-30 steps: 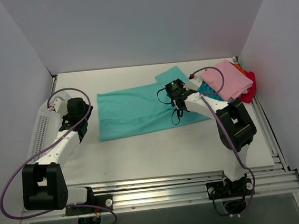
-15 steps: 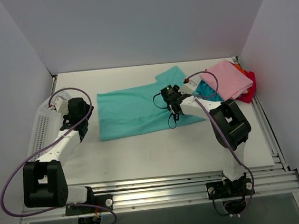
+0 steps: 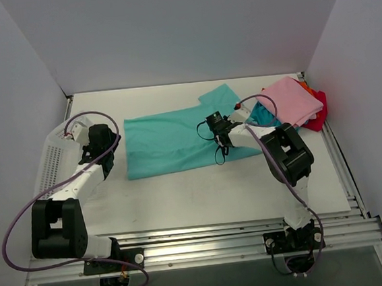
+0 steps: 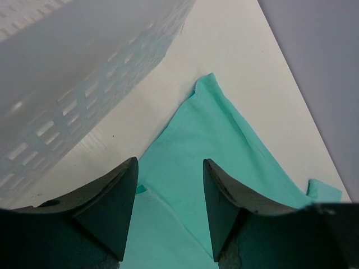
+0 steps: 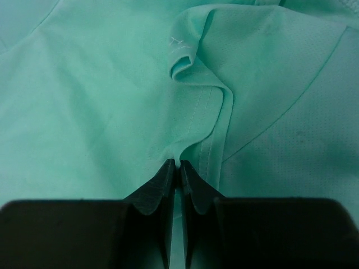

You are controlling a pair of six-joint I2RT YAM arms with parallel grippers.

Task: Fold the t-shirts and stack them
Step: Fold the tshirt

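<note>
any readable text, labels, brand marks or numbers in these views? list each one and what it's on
No readable text in any view.
teal-green t-shirt: no print or label. There is a faint white stitch mark by a seam in the right wrist view, too small to read as a character.
pink t-shirt: plain, nothing printed.
white mesh basket: no label or marking visible.

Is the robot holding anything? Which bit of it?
The right gripper pinches a raised, stitched fold of the green t-shirt. The left gripper holds nothing.
</note>
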